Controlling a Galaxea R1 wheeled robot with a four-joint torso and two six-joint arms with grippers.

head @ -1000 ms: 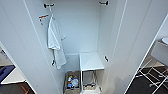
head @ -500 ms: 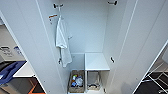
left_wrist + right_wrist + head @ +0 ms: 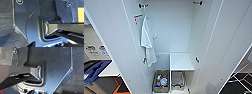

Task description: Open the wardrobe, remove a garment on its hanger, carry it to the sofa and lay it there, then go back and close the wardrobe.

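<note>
The wardrobe (image 3: 184, 37) stands open ahead. A white shirt (image 3: 147, 41) hangs inside. I cannot tell either end effector's state. The robot might bump a door, driving so close.

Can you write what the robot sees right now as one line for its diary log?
wardrobe: doors open | white shirt: hanging inside at left on hook | baskets: on wardrobe floor | shelf: bare | black garment: not seen hanging

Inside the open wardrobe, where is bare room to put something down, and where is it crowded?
The white shelf, right of the hanging white shirt, is bare. The wardrobe bottom is crowded: a basket full of items beside a second bin.
</note>
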